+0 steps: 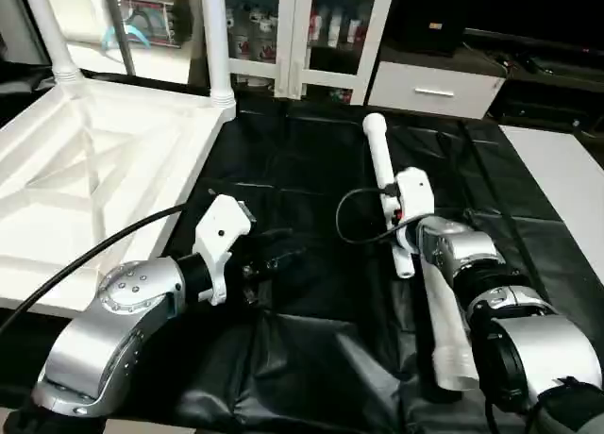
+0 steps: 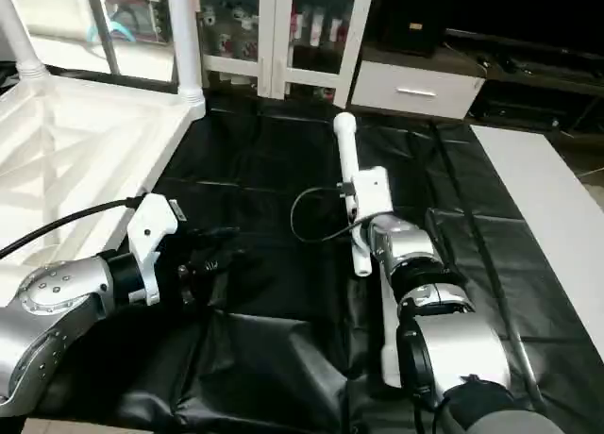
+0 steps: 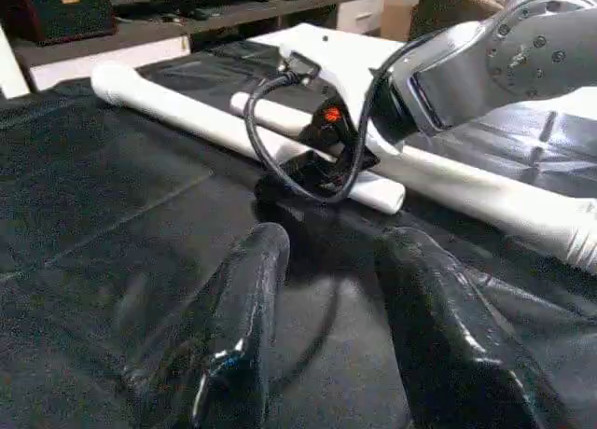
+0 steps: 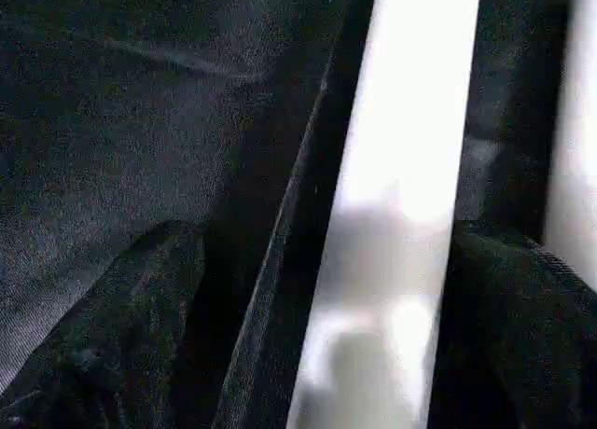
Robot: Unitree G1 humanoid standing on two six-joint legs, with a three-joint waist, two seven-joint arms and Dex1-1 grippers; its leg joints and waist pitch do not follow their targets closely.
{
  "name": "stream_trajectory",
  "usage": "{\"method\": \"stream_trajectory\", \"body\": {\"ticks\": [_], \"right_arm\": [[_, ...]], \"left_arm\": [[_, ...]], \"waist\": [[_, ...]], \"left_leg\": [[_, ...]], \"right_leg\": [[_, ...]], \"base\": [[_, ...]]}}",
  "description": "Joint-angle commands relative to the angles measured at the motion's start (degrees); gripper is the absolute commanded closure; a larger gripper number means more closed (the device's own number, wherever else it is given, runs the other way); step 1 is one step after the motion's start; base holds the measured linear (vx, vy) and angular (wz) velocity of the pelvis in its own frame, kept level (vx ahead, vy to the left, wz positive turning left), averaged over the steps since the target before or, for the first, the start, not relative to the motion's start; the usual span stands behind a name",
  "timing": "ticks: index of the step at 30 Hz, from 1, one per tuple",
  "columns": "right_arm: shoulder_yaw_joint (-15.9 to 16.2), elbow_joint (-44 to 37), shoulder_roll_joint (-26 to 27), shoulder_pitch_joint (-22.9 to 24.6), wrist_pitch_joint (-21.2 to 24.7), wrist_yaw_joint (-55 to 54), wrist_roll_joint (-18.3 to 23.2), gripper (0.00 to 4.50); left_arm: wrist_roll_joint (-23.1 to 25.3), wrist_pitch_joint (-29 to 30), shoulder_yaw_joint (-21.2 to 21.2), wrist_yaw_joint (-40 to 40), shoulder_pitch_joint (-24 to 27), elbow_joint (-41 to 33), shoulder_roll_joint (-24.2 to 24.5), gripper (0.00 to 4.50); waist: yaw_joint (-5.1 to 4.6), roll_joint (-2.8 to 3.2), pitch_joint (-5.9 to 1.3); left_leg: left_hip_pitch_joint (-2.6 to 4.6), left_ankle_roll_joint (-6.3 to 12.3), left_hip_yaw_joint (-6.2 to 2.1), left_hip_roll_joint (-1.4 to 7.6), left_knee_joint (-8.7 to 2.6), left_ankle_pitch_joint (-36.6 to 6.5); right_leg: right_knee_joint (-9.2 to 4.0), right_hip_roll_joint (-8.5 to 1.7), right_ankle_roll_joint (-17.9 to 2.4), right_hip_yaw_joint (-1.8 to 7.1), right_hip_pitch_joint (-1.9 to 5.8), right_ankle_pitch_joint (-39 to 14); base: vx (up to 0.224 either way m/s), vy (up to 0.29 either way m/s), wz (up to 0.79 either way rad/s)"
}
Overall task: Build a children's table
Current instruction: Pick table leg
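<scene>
Left eye view. White plastic rectangular tabletop, lying upside down with its X-ribbed underside up, at the left of the counter covered in black sheet. Two long white tapered tube legs already stand upright in its far corner sockets: one, the other. Two more loose white tube legs lie on the sheet to the right: one pointing away from the robot, a second nearer, partly under the right forearm. Left end effector hovers low over bare sheet, just beside the tabletop's edge.

Right eye view. Right end effector sits over the farther loose leg. Background: white cabinet with glass doors holding small bottles and items too small to name.

Left wrist view. Left fingers stand partly apart, nothing between them; both loose legs and the right wrist lie beyond.

Right wrist view. Right fingers spread wide, one each side of the white leg, not yet closed on it.

Step in hand, as judged: picking up the third leg. Next move calls for closing squarely on the tube, lifting it, and steering its end to a free near corner socket
</scene>
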Motion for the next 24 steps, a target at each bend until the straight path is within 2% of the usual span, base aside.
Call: {"method": "stream_trajectory", "body": {"ticks": [1,3,4,7,9,16,24], "right_arm": [[-0.31,1.16,-0.81,-0.67,-0.38,0.49,0.02,0.04],[-0.30,1.51,-0.72,-0.54,-0.50,0.74,-0.20,0.04],[-0.31,1.64,-0.67,-0.45,-0.63,0.94,-0.24,0.33],[-0.57,2.18,-0.55,-0.24,-0.79,0.90,-0.14,0.45],[-0.76,2.48,-0.48,-0.15,-0.98,0.84,-0.01,0.74],[-1.77,3.19,-0.16,-0.18,-2.39,0.84,0.55,1.32],[-3.27,3.53,-0.17,-0.43,-4.00,0.52,1.61,2.04]], "left_arm": [[-0.22,0.44,-1.00,-0.20,-1.04,-1.25,0.33,2.60],[-0.20,0.50,-1.09,-0.17,-1.10,-1.31,0.35,2.60],[-0.18,0.55,-1.14,-0.16,-1.16,-1.35,0.39,2.60],[-0.08,0.49,-1.22,-0.23,-1.25,-1.35,0.57,2.60],[0.03,0.43,-1.29,-0.25,-1.28,-1.30,0.66,2.60],[0.56,0.19,-1.29,-0.19,-1.62,-1.03,1.20,2.60],[1.30,-0.48,-1.21,0.52,-1.77,-0.66,1.41,2.60]], "waist": [[0.12,0.78,-3.56],[0.22,0.76,-3.56],[0.28,0.76,-3.59],[0.41,0.84,-3.60],[0.52,0.78,-3.60],[0.79,0.86,-3.47],[0.86,0.56,-3.55]], "left_leg": [[2.14,-3.98,-0.73,3.03,-4.51,-15.83],[2.09,-3.99,-0.72,3.04,-4.55,-15.49],[2.12,-3.92,-0.67,3.03,-4.51,-15.37],[2.11,-3.95,-0.70,3.03,-4.55,-15.41],[2.18,-3.96,-0.69,3.02,-4.56,-15.80],[2.29,-4.65,-0.78,3.06,-4.75,-17.97],[2.19,-4.10,-0.70,3.08,-4.69,-16.68]], "right_leg": [[-4.32,-3.73,-10.91,2.14,1.03,-6.98],[-4.26,-3.70,-10.93,2.13,1.05,-6.24],[-4.27,-3.72,-10.95,2.15,1.05,-5.93],[-4.23,-3.71,-11.08,2.12,1.06,-5.60],[-4.26,-3.74,-11.06,2.13,1.02,-5.95],[-4.46,-3.77,-10.58,2.15,0.77,-8.32],[-4.40,-3.83,-10.62,2.15,0.85,-7.41]], "base": [[0.000,0.000,0.00],[0.000,0.000,0.00],[0.000,0.000,0.00],[0.000,0.000,0.00],[0.000,0.000,0.00],[0.000,0.000,0.00],[0.000,0.000,0.00]]}}
